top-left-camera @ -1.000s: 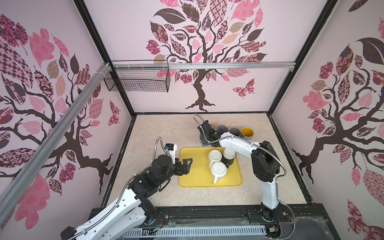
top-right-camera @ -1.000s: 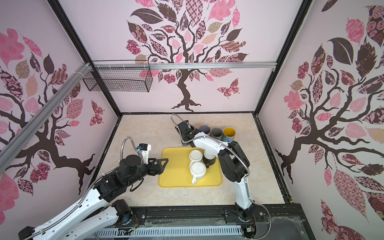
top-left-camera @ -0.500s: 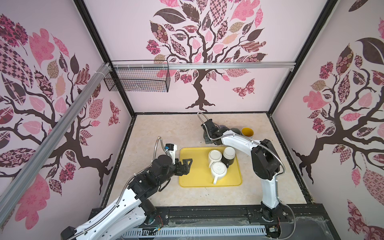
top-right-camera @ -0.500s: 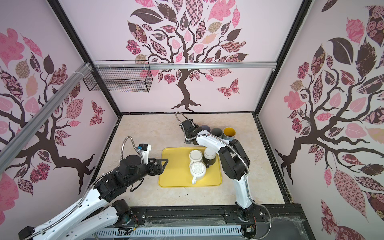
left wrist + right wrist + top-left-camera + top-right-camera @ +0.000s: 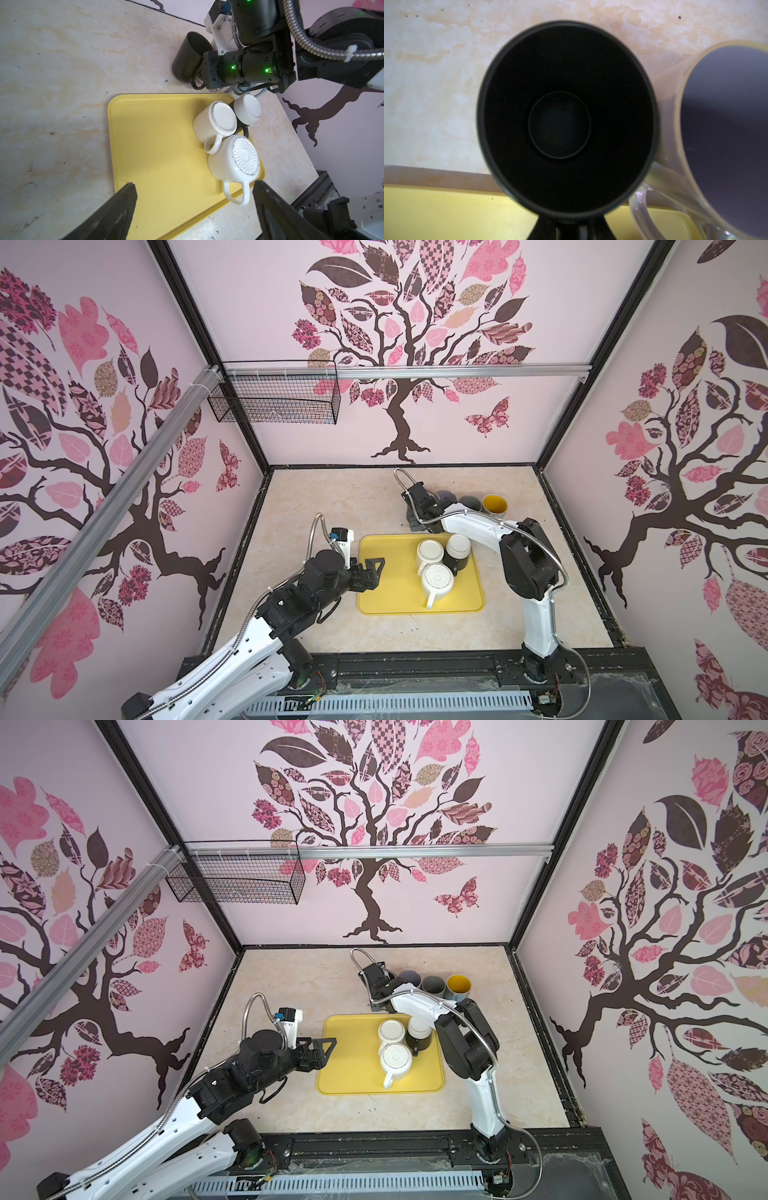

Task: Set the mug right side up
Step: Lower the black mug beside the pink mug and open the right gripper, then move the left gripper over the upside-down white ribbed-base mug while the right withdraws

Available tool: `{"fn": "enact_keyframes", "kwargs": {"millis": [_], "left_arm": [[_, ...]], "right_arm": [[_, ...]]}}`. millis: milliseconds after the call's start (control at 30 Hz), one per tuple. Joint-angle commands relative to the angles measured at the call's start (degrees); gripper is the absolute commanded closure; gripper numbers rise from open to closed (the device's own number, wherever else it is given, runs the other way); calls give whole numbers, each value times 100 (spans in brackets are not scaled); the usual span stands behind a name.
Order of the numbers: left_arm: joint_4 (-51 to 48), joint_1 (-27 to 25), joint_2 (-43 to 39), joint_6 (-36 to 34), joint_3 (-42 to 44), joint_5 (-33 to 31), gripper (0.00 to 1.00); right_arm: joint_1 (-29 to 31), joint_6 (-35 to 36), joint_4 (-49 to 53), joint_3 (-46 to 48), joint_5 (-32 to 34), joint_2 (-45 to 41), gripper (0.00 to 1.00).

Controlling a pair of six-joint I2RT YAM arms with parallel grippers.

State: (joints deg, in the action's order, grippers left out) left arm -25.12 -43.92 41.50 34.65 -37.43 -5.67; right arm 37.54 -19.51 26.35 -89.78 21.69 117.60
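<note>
A black mug (image 5: pixel 566 116) is mouth up just behind the far edge of the yellow tray (image 5: pixel 145 145). My right gripper (image 5: pixel 569 226) is shut on its handle side. The left wrist view shows the black mug (image 5: pixel 187 60) low over the table; I cannot tell whether its base touches. In both top views the right wrist (image 5: pixel 417 510) hides it. My left gripper (image 5: pixel 193 184) hangs open and empty at the tray's left edge (image 5: pixel 376 572). Three mugs stand upside down on the tray: a plain white one (image 5: pixel 216 122), a ribbed-base white one (image 5: pixel 236 160) and a black one with a white base (image 5: pixel 248 109).
A row of upright mugs stands behind the tray: purple inside (image 5: pixel 446 495), grey (image 5: pixel 469 502), yellow inside (image 5: pixel 494 504). The purple one (image 5: pixel 726 135) is right beside the held mug. A wire basket (image 5: pixel 274 400) hangs on the back left rail. Walls close the table on three sides.
My right gripper has carried the black mug a little to the right, closer to the row of upright mugs. The left arm has not moved.
</note>
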Motion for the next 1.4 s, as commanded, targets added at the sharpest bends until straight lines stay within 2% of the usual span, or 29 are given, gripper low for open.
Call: {"fn": "enact_keyframes", "kwargs": {"millis": [0, 300, 433, 600, 867, 1100, 1267, 1367], "left_arm": [[41, -20, 8, -54, 166, 47, 9], [25, -22, -31, -43, 183, 40, 8], [52, -27, 3, -58, 193, 29, 8], [116, -20, -1, -73, 244, 66, 8], [69, -24, -75, -139, 317, 101, 8], [-26, -20, -166, -169, 431, 100, 8], [-159, -29, -4, -237, 378, 140, 9], [-116, -38, 36, -171, 383, 289, 10]], "right_arm": [[16, -80, -279, -80, 239, 174, 100], [11, -189, -290, 21, 258, 228, 100], [12, -237, -317, 125, 240, 138, 82], [36, -301, -329, 288, 142, -128, 71], [167, -304, -458, 730, 19, -1033, 56], [289, -109, -823, 1340, 20, -2232, 53], [294, 211, -2147, 2589, -709, -3289, 49], [296, 220, -2487, 3036, -699, -3559, 46]]}}
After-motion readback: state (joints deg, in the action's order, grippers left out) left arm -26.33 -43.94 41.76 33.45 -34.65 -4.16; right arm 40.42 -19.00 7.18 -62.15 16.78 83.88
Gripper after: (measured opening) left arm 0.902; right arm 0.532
